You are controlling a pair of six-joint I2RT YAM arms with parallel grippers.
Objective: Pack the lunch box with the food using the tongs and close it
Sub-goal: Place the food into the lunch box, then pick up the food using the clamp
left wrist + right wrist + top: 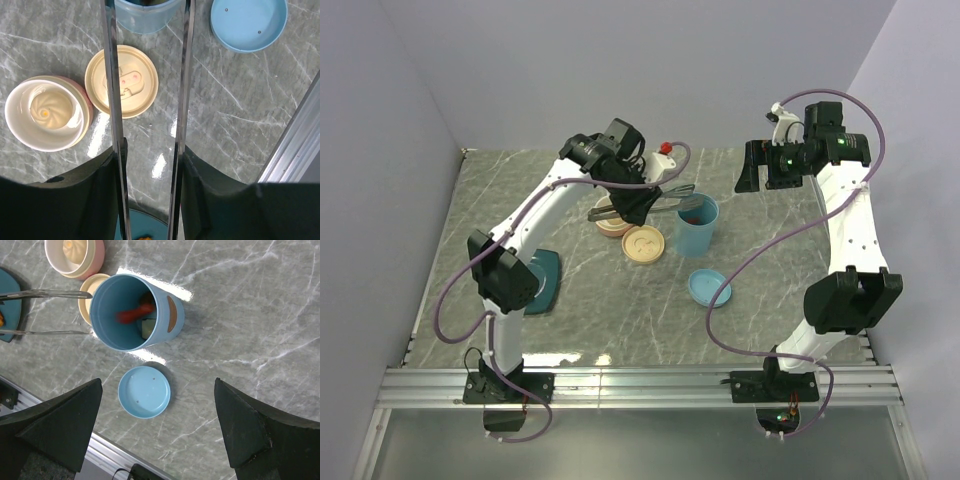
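Observation:
The tongs (pixel 111 75) run up the left wrist view, their two arms spread apart, and my left gripper (pixel 150 150) is shut on them. Their tips (pixel 87 312) reach the rim of the blue cylindrical lunch box (pixel 172 315). Inside it lie a blurred red food piece (pixel 132 314) and a pale piece (pixel 147 329). The blue lid (pixel 144 391) lies upturned on the table, below my open right gripper (pixel 157 385). A pale ball (pixel 49 111) sits in a pink bowl (pixel 85 100). In the top view my left gripper (pixel 638 200) hovers beside the lunch box (pixel 698 225).
A beige round lid (pixel 121 81) lies between the pink bowl and the blue lunch box. The dark teal plate (pixel 548 280) sits near the left arm's base, with an orange bit (pixel 142 238) on it. A small red-and-white fitting sits on my left wrist. A metal rail (pixel 640 385) edges the table front.

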